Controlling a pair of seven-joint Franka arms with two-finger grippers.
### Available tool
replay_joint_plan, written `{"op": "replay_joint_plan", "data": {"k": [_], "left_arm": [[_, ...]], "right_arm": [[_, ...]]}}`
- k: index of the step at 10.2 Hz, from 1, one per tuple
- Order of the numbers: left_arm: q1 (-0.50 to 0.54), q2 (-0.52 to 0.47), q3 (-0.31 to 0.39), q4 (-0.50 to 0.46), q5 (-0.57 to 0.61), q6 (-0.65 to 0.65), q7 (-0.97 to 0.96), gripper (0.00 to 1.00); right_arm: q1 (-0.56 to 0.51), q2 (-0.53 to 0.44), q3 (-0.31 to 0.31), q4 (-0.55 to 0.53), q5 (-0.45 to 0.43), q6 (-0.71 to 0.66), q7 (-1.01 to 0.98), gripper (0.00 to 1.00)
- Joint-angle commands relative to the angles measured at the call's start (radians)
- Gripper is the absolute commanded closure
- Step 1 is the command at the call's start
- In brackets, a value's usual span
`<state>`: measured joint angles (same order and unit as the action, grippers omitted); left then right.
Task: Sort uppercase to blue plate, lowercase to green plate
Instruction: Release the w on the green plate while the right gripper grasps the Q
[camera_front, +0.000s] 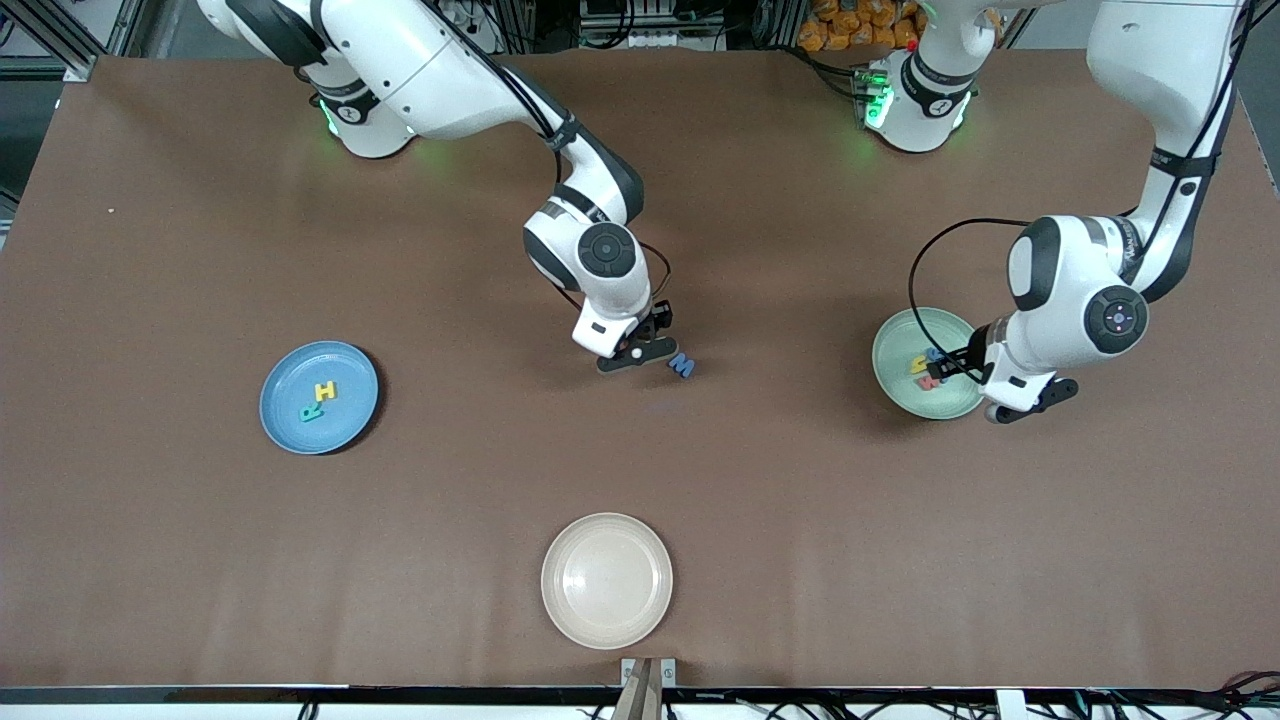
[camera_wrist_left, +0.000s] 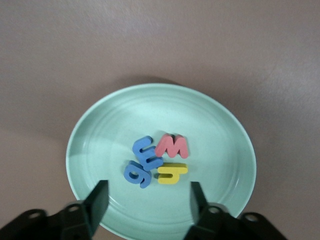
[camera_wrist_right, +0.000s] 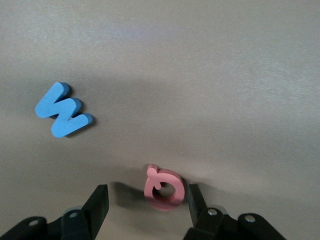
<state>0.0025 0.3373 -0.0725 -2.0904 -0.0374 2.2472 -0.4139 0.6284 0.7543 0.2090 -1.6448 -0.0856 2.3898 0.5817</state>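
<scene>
The green plate (camera_wrist_left: 220, 125) holds a blue g (camera_wrist_left: 137, 172), a blue m (camera_wrist_left: 146, 153), a red w (camera_wrist_left: 172, 146) and a yellow h (camera_wrist_left: 171, 173). My left gripper (camera_wrist_left: 147, 202) hangs open over this plate (camera_front: 915, 340) with nothing between its fingers. My right gripper (camera_wrist_right: 146, 202) is low over the table and open around the red Q (camera_wrist_right: 165, 189). The Q lies flat close to one finger, with a gap to the other. The blue W (camera_wrist_right: 62, 116) lies flat beside that gripper (camera_front: 640, 352). The blue plate (camera_front: 290, 390) holds the yellow H (camera_front: 325, 391) and teal R (camera_front: 311, 410).
A cream-beige plate (camera_front: 606, 580) with nothing in it sits near the table's front edge, nearer to the front camera than the right gripper. The blue plate is toward the right arm's end of the table, the green plate toward the left arm's end.
</scene>
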Motion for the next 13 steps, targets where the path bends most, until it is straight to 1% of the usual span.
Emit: {"op": "replay_joint_plan", "data": {"k": [1, 2, 3, 4, 5, 6, 7, 8, 9, 10, 11, 12, 13], "left_arm": [[0.023, -0.063, -0.007, 0.039, -0.027, -0.055, 0.014, 0.04], [0.028, -0.087, -0.007, 0.081, -0.026, -0.105, 0.017, 0.01], [0.03, -0.115, -0.007, 0.12, -0.021, -0.148, 0.021, 0.0], [0.03, -0.138, -0.006, 0.163, -0.012, -0.19, 0.029, 0.0], [0.03, -0.153, -0.001, 0.205, -0.012, -0.222, 0.059, 0.0], [0.03, -0.164, 0.003, 0.236, -0.007, -0.248, 0.117, 0.0], [0.039, -0.184, 0.007, 0.266, -0.007, -0.271, 0.182, 0.0], [0.054, -0.196, 0.007, 0.298, 0.004, -0.297, 0.229, 0.0], [0.057, -0.213, 0.007, 0.32, 0.04, -0.313, 0.281, 0.0], [0.057, -0.222, 0.007, 0.341, 0.071, -0.333, 0.294, 0.0], [0.057, -0.222, 0.007, 0.374, 0.073, -0.368, 0.294, 0.0], [0.057, -0.222, 0.007, 0.415, 0.073, -0.409, 0.29, 0.0], [0.057, -0.224, 0.005, 0.444, 0.062, -0.438, 0.29, 0.0]], "right_arm": [[0.002, 0.017, 0.006, 0.008, -0.02, 0.02, 0.0, 0.36], [0.002, 0.017, 0.006, 0.008, -0.025, 0.022, 0.0, 0.39], [0.002, 0.017, 0.006, 0.007, -0.043, 0.02, 0.0, 0.49], [0.002, 0.017, 0.006, 0.007, -0.045, 0.02, 0.0, 0.7], [0.001, 0.011, 0.006, 0.007, -0.048, 0.017, -0.002, 0.89], [-0.004, 0.004, 0.006, 0.008, -0.051, 0.009, -0.003, 1.0], [-0.009, -0.015, 0.006, 0.007, -0.049, 0.005, -0.005, 1.0], [-0.022, -0.045, 0.007, 0.007, -0.048, -0.029, -0.003, 1.0], [-0.048, -0.093, 0.007, 0.005, -0.042, -0.103, -0.005, 1.0], [-0.08, -0.155, 0.009, -0.018, -0.039, -0.163, -0.01, 1.0], [-0.125, -0.229, 0.013, -0.08, -0.033, -0.181, -0.051, 1.0], [-0.181, -0.307, 0.013, -0.154, -0.004, -0.19, -0.107, 1.0], [-0.244, -0.363, 0.013, -0.197, 0.03, -0.261, -0.165, 1.0]]}}
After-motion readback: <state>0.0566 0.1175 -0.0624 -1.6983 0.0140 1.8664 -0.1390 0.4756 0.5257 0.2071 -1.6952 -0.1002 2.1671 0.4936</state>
